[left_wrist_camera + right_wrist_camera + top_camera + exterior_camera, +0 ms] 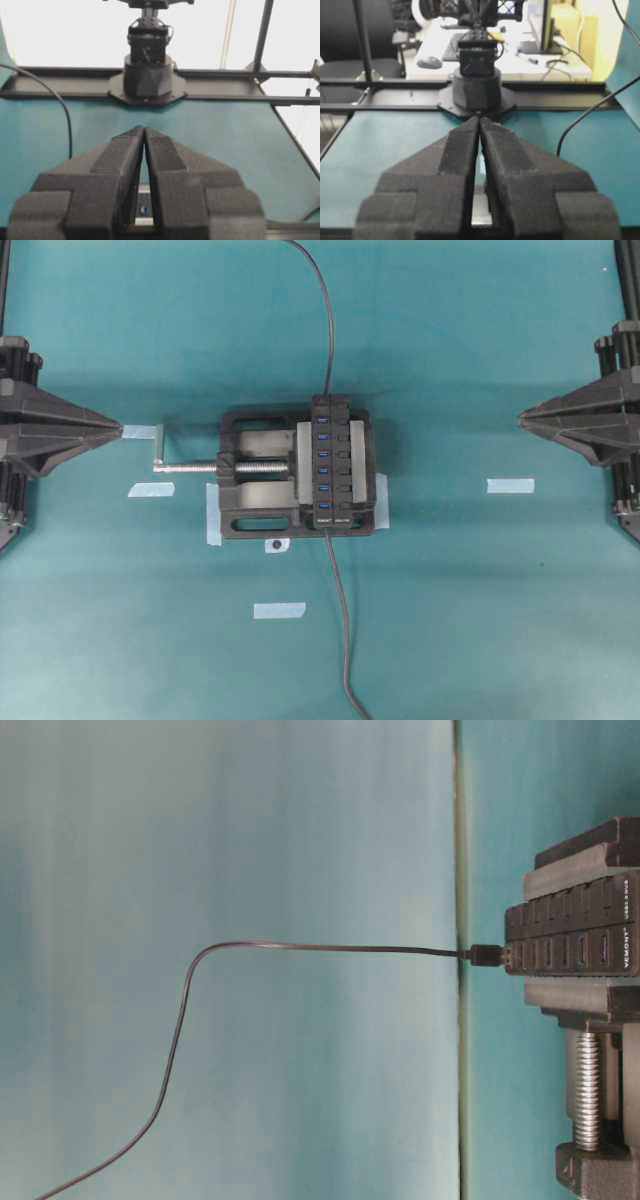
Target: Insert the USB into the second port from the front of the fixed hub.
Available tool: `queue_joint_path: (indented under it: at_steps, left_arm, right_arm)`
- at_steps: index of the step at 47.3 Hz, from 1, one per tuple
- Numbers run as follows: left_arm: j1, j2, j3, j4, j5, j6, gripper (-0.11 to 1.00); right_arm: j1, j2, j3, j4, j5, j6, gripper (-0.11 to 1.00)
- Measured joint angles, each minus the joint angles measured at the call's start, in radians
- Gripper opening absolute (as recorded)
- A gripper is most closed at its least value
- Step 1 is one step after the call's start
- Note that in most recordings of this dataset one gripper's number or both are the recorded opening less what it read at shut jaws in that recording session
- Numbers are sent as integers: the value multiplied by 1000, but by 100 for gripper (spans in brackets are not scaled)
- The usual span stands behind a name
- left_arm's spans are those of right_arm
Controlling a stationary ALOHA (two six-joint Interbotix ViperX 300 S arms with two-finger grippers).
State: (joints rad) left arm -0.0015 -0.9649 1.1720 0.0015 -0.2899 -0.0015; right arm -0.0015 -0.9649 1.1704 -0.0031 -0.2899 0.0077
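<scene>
Laboratory or office: teal surface (pixel 450 620) in a black frame (pixel 560 86), vise (pixel 250 510) taped down, desk with mouse (pixel 429 62) beyond.

Fixed hub (pixel 334 462) clamped in vise (pixel 262 477); left gripper (pixel 119 427), right gripper (pixel 522 418) closed, well apart.

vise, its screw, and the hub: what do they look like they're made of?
The vise: looks like black-painted metal, possibly cast; matte, slightly grainy surface. Cannot be sure.
The screw: metal; bright silver with visible threads, and a bent silver handle.
The fixed hub: smooth black plastic casing, it seems, with blue port inserts and white print on its end in the table-level view.
</scene>
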Motion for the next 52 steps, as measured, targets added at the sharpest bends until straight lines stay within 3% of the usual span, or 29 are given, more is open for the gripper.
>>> queue_joint_path:
  at_steps: [3, 6, 11, 18, 36, 52]
  left_arm:
    - [3, -2, 35, 2, -9, -8, 7]
    - [9, -2, 89, 2, -2, -31, 0]
    - [12, -14, 97, 3, -2, -51, 0]
    - [12, -17, 97, 3, 12, -51, 0]
    - [12, 9, 69, 2, 129, -51, 0]
    - [12, 63, 31, 3, 189, -51, 0]
  right_arm:
    - [-2, 0, 17, 5, 0, 0, 18]
    - [0, 3, 49, 17, 9, 6, 9]
    - [-2, 2, 83, 40, 23, 64, 2]
    - [-2, -3, 91, 41, 44, 129, 0]
    - [-3, -5, 72, 41, 258, 138, 0]
    - [-51, -2, 11, 41, 428, 140, 0]
